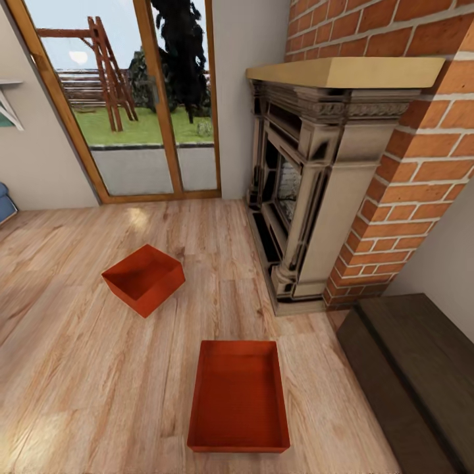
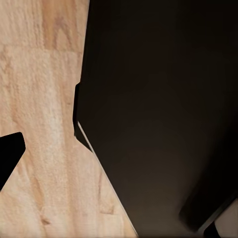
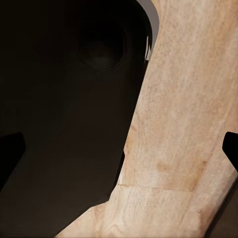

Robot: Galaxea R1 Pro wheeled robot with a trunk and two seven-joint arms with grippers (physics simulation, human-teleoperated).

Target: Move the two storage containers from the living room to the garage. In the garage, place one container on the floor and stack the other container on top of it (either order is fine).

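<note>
2 storage containers (image 1: 239, 395) (image 1: 144, 277) apart on wood floor (image 1: 79, 368) nr fireplace (image 1: 309, 191).

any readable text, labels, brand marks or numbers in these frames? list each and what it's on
None: no readable text in the three views.
Near storage container: plain orange-red, no label.
Far storage container: plain, no label.
Fireplace: carved ornament, no lettering.
Dark bench: unmarked.
Both wrist views: wood floor and dark robot parts, no markings.
</note>
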